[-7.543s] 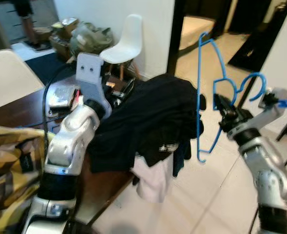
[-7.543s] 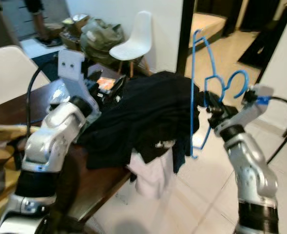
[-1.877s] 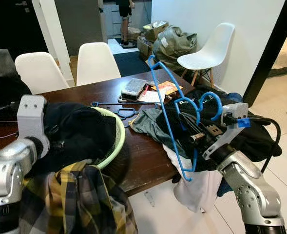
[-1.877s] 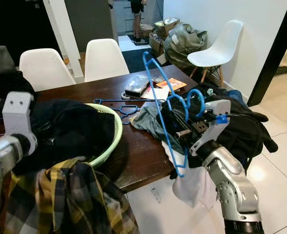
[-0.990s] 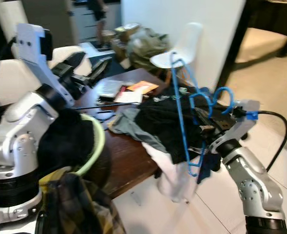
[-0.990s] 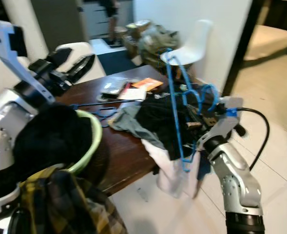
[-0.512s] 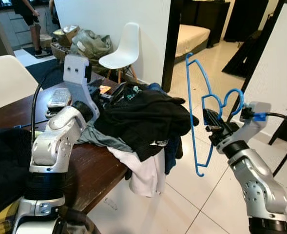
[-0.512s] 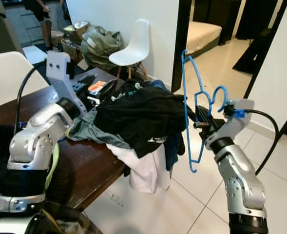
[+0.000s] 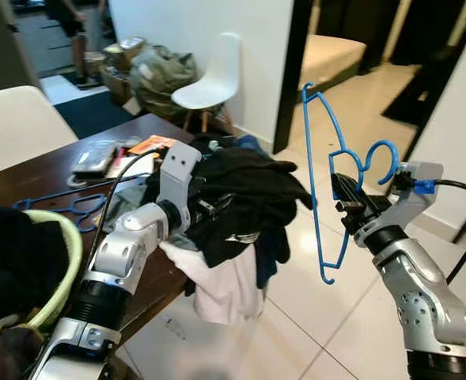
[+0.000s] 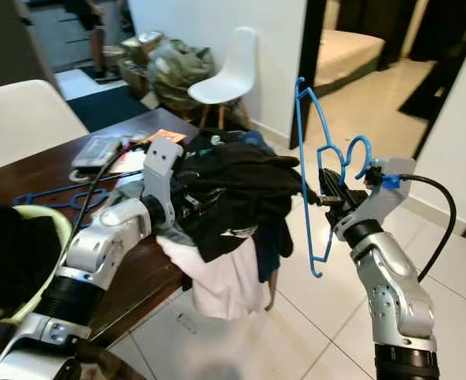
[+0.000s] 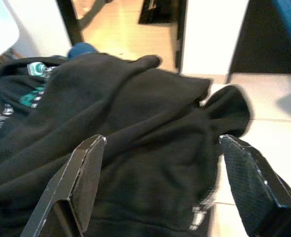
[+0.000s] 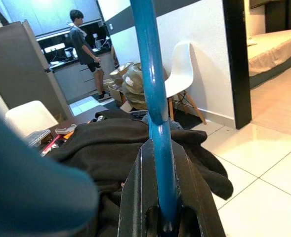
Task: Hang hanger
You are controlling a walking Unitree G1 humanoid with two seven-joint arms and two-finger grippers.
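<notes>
Head views: the right gripper (image 9: 342, 192) is still pinching the blue hanger (image 9: 310, 166) upright over the floor; the left gripper (image 9: 217, 204) has dropped onto the black clothes (image 9: 248, 186). Left wrist view: its fingers (image 11: 83, 170) are spreading over the black clothes. Right wrist view: fingers are clamping the hanger's bar.

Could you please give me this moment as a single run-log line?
right gripper: shut on blue hanger, held upright over floor | left gripper: open, at black garment on table | hanging: not yet done

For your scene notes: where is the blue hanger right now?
The blue hanger is upright in the right claw, above the tiled floor, right of the black clothes.
</notes>
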